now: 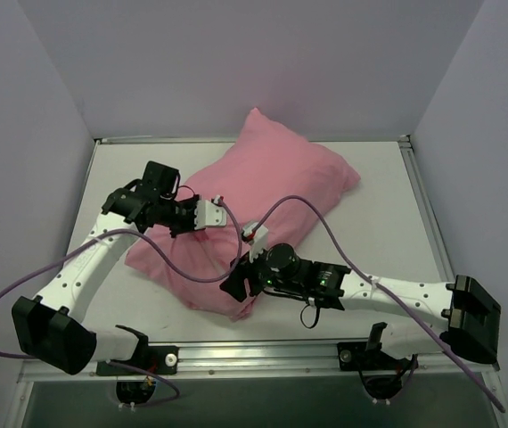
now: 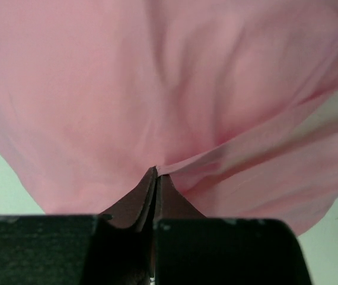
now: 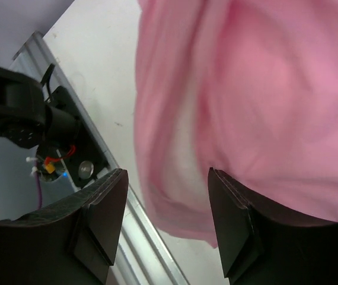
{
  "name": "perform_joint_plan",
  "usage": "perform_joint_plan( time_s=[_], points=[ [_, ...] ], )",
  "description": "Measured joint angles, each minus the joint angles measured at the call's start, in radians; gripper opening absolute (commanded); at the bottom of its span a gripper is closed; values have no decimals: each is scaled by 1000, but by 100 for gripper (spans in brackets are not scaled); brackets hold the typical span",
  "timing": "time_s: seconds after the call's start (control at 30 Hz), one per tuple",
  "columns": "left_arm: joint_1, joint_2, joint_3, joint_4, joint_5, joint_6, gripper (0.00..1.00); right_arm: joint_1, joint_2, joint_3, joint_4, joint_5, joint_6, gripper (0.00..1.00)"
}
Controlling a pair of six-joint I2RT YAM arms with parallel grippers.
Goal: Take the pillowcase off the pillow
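Note:
The pink pillowcase lies plump and slantwise in the middle of the white table. The pillow is hidden inside it. My left gripper rests on the cover's left upper side. In the left wrist view it is shut, and a thin fold of the pillowcase runs out from its pinched tips. My right gripper sits at the cover's near corner. In the right wrist view it stands open, with loose folds of the pillowcase hanging between and beyond its fingers.
Purple cables arc over the pillowcase from both arms. A metal rail runs along the table's near edge, with a black arm base beside it. Grey walls close in the back and sides.

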Motion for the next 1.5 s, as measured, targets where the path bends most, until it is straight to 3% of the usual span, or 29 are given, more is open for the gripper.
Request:
perform_joint_plan(
  time_s=[0.13, 0.23, 0.33, 0.37, 0.47, 0.6, 0.63, 0.67, 0.73, 0.77, 0.8, 1.07, 1.2, 1.3, 1.5],
  points=[
    [0, 14, 10, 92, -34, -154, 2, 63, 5, 0, 13, 6, 2, 56],
    [0, 30, 18, 124, -55, -243, 2, 66, 57, 9, 19, 6, 5, 43],
    [0, 45, 19, 153, -82, -328, 2, 68, 106, 12, 18, 9, 8, 25],
    [0, 51, 19, 164, -95, -357, 2, 71, 113, 12, 16, 10, 6, 13],
    [-3, 75, 19, 204, -140, -451, 2, 87, 114, 16, 12, 10, 0, 0],
    [-5, 123, 41, 249, -202, -564, 2, 166, 121, 51, -32, 16, -38, 0],
    [-5, 137, 50, 259, -210, -589, 2, 193, 132, 70, -53, 21, -52, 4],
    [-5, 147, 57, 267, -214, -613, 2, 216, 145, 86, -69, 28, -61, 20],
    [-5, 159, 63, 274, -218, -650, 2, 243, 162, 99, -89, 35, -68, 36],
    [-5, 160, 64, 275, -217, -664, 2, 251, 163, 98, -103, 40, -69, 54],
    [-5, 160, 63, 276, -217, -675, 2, 254, 158, 96, -110, 43, -63, 58],
    [-5, 143, 63, 287, -196, -713, 2, 201, -126, 64, -140, 165, -29, 76],
    [-4, 128, 76, 269, -152, -739, 2, 183, -218, 111, -132, 315, -44, 75],
    [-4, 127, 97, 257, -115, -766, 2, 126, -197, 125, -90, 390, -69, 74],
    [-4, 117, 102, 249, -74, -798, 2, 26, 19, 143, 8, 441, -146, 73]
  ],
)
